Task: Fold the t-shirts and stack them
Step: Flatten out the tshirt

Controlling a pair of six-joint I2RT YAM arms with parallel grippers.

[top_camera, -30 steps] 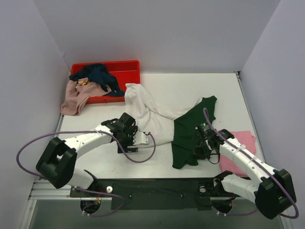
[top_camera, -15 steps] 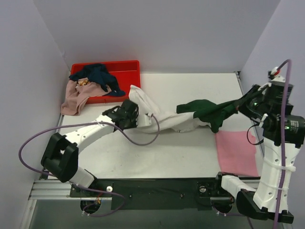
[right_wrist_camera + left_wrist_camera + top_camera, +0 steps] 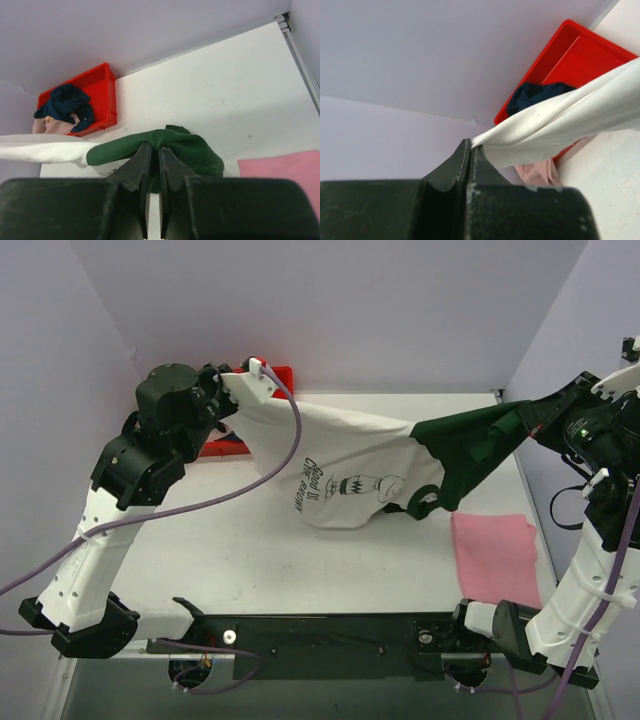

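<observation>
Now stretching white tee (image 3: 340,465) between left hand (image 3: 471,147) and right hand (image 3: 154,150), both pinching cloth; next, probably lowering flat onto bench (image 3: 300,560).

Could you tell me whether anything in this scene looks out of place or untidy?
A navy tee lies crumpled in the red crate and a dusty pink tee spills over its edge. The white-and-green tee hangs stretched between the left gripper and right gripper, its green side bunched.

Left end effector (image 3: 471,146) pinched tight on white t-shirt (image 3: 560,120) edge; cloth stretches in front of red crate (image 3: 570,45); navy shirt (image 3: 537,95) inside crate, dusty pink shirt (image 3: 540,172) just beside it.
</observation>
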